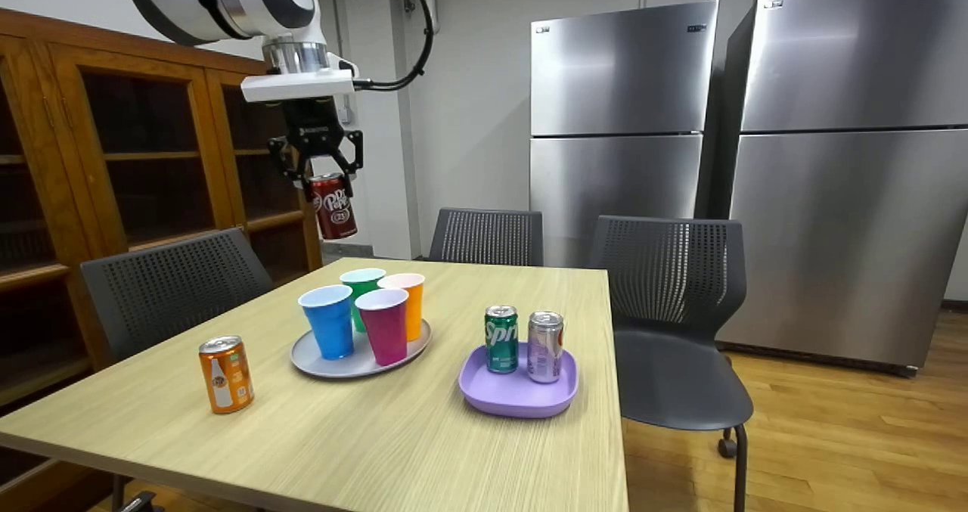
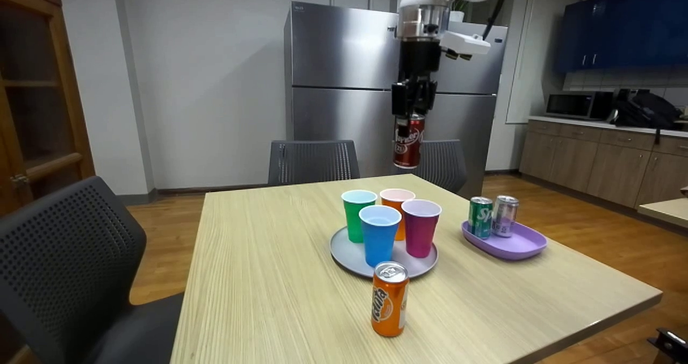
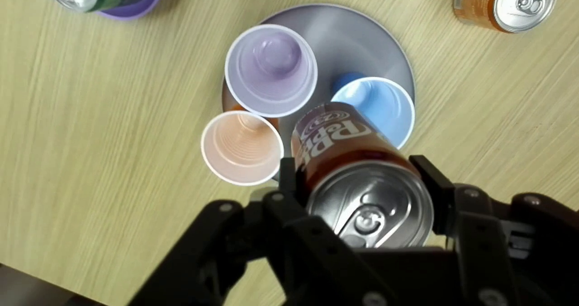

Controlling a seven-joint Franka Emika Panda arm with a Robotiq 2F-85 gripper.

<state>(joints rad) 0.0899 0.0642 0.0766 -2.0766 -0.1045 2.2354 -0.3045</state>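
Soft, fairly bright light leaves glare on a steel refrigerator [image 1: 620, 130], shadow on the wall [image 2: 209, 84].

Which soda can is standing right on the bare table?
The orange Fanta can; the green Sprite can and silvery can stand on the purple tray, while the claw holds the Dr Pepper can in the air.

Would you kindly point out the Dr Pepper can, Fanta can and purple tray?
Dr Pepper can [image 1: 333, 209], in an exterior view: printed side.
Fanta can [image 3: 511, 4], in the wrist view: lid.
Purple tray [image 1: 518, 407], in an exterior view: front wall.
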